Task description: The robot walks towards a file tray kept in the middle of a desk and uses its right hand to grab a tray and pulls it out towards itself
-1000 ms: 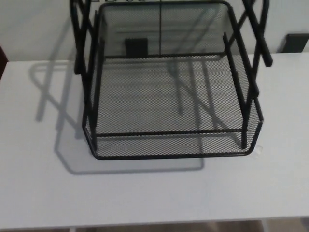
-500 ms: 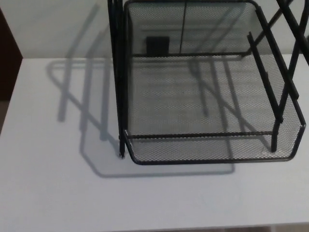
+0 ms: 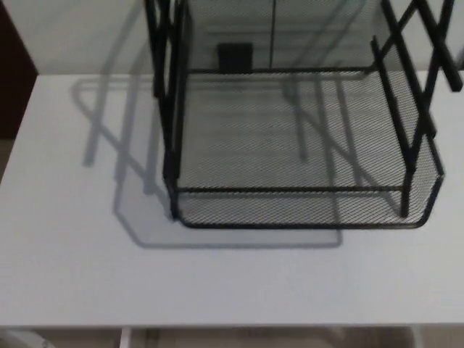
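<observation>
A black wire-mesh file tray (image 3: 297, 210) stands on the white desk (image 3: 217, 279), right of centre in the head view. Its lower tray has a mesh floor and a low front lip facing me. Black crossed frame bars (image 3: 165, 94) rise on its left side, and more bars (image 3: 413, 80) rise on the right. The top of the rack is cut off by the picture's upper edge. Neither of my hands shows in the view.
The desk's front edge (image 3: 232, 326) runs along the bottom of the picture, its left edge (image 3: 18, 145) at the far left. A pale wall (image 3: 80, 36) stands behind the desk. A small black block (image 3: 235, 54) shows through the mesh at the back.
The whole picture has shifted, so the camera moved: the rack slid right, then slightly back left and up. The desk's front edge now shows at the bottom. The rack itself seems unmoved.
</observation>
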Tool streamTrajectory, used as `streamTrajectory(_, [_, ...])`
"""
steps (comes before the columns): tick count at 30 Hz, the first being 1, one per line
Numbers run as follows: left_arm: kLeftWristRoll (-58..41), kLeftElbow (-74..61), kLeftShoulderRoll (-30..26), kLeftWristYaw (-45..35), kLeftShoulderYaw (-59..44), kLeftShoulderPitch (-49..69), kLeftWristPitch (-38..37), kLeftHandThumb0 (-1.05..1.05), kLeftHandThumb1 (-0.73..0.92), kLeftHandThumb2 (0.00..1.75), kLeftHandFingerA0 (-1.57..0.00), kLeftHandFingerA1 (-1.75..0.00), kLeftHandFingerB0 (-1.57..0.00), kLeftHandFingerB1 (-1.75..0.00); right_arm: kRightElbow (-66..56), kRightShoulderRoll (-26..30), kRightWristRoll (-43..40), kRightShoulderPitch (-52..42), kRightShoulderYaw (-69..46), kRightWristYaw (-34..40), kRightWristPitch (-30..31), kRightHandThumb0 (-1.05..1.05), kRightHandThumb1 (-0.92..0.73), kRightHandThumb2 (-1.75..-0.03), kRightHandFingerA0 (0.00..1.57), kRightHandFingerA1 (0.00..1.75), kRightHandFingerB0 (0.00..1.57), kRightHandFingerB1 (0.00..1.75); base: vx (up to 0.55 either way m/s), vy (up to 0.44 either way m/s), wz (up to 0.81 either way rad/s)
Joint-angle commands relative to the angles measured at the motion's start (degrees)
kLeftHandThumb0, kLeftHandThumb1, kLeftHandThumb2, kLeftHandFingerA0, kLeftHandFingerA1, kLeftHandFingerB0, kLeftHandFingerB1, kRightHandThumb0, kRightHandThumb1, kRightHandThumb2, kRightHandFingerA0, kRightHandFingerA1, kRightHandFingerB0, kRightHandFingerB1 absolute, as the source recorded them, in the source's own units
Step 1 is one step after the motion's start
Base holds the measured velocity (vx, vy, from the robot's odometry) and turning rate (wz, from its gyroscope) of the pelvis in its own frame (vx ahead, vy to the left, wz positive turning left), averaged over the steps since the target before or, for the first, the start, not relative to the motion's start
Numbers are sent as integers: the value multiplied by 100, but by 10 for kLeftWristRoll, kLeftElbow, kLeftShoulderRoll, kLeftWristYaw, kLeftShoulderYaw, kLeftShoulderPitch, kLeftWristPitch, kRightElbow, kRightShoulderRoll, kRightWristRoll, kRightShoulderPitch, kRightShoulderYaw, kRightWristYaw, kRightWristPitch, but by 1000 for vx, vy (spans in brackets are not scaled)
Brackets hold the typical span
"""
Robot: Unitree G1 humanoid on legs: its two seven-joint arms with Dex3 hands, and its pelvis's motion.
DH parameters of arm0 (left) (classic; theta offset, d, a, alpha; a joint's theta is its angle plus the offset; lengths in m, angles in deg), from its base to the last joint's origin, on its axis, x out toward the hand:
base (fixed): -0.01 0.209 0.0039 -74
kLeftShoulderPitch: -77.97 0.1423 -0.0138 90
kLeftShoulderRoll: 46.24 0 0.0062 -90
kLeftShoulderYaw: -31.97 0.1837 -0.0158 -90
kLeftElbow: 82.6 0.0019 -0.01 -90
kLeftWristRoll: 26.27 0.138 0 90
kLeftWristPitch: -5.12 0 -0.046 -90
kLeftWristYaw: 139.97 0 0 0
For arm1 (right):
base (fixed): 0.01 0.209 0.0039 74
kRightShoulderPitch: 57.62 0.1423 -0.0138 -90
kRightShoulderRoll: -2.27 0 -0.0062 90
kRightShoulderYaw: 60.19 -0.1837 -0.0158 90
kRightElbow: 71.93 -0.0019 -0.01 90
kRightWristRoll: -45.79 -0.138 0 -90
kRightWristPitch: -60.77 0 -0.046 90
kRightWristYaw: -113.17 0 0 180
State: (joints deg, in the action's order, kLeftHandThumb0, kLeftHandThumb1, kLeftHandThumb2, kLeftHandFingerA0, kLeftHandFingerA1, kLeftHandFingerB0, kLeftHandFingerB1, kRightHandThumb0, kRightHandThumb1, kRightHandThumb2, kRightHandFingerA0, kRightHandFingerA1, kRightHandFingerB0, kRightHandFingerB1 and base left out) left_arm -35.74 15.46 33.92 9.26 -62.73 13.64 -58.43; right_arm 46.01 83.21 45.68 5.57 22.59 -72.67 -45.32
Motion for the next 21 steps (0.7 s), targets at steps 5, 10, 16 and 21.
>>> streamTrajectory(5, [7,-19,14,10,2,22,-17,-21,45,90,-36,-60,-11,-49,-126,-8,-37,-95,16,-46,22,-59,-66,-59,54,62,40,48,-84,251,-6])
streamTrajectory(10, [14,-53,26,15,22,48,-30,-21,45,90,-32,-59,-11,-49,-230,-10,-76,-187,15,-79,31,-64,-63,-60,54,60,38,48,-149,204,-9])
streamTrajectory(16, [22,-55,30,29,32,68,-46,-23,46,91,-29,-58,-10,-48,-214,-7,-81,-192,1,-88,16,-63,-64,-59,53,60,37,49,-149,54,-8])
streamTrajectory(21, [32,-73,31,45,23,70,-54,-26,45,91,-35,-61,-12,-50,-184,-5,-73,-167,-2,-92,7,-57,-48,-96,56,71,29,56,-196,-86,-7])
